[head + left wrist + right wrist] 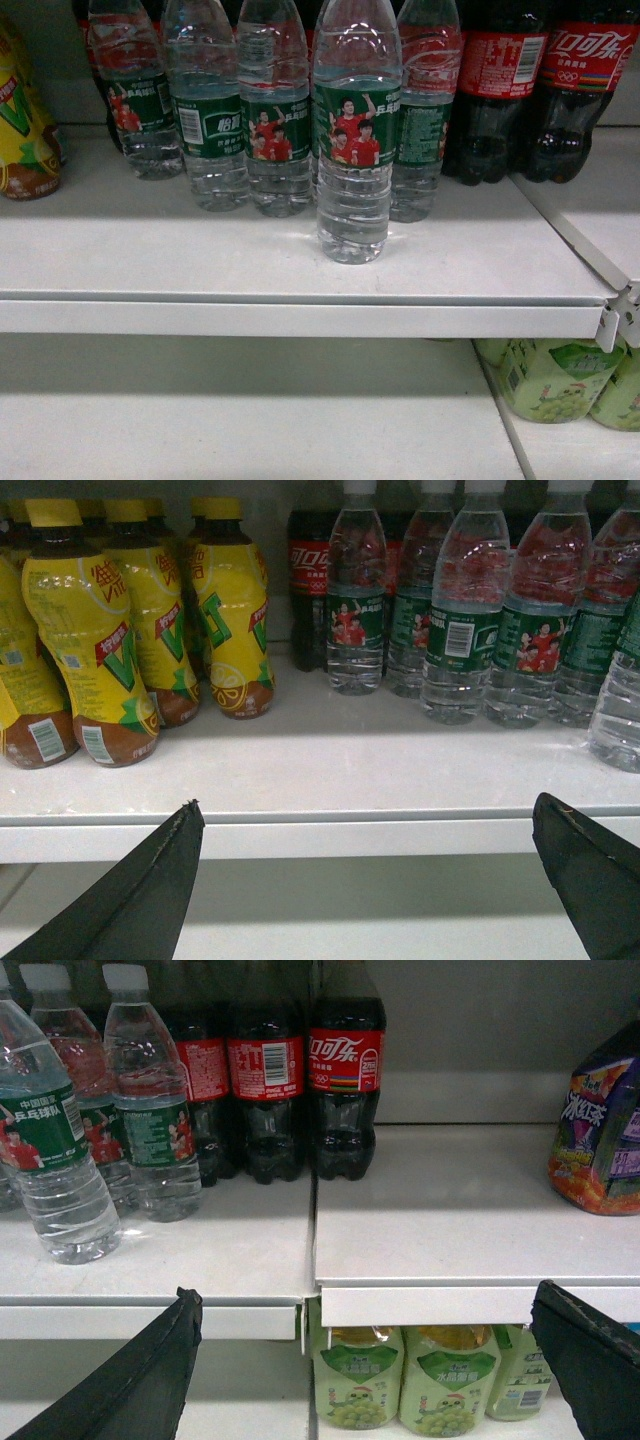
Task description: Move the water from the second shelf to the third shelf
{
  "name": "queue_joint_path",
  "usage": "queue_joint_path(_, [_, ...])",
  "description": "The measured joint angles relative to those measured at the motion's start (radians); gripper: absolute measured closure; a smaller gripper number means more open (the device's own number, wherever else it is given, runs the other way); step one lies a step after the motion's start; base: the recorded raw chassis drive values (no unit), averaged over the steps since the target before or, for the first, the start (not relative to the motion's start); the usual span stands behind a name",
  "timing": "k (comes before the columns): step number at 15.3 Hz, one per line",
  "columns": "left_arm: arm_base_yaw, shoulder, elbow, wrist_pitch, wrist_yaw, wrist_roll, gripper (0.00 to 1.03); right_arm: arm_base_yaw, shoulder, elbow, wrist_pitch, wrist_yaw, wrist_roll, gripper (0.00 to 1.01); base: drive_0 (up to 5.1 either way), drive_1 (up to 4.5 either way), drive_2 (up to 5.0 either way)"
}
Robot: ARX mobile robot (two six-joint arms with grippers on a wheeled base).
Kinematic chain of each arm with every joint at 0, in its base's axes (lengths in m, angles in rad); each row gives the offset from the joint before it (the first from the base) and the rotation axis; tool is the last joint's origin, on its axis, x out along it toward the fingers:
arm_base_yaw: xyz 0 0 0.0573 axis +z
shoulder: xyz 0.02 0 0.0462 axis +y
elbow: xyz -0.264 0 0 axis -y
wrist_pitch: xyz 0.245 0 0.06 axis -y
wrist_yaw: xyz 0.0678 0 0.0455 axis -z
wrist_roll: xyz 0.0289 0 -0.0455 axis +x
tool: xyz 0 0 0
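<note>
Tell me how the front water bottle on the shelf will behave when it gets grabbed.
The front water bottle looks full, so probably heavy for its size. Its clear ribbed walls look thin and may flex under a squeeze. Tall on a narrow base, standing apart from the row, it could tip if pushed high; the shelf looks smooth.

Head view faces the shelf (300, 275) close and slightly downward; both wrist views look level, sharing its front edge.
</note>
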Motion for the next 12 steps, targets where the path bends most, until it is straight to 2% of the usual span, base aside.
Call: queue_joint_path(12, [0.000,0.000,0.000,0.000,0.000,0.000,0.05,0.000,0.000,0.000,0.000,0.000,0.000,0.03,0.0,0.00,0.0])
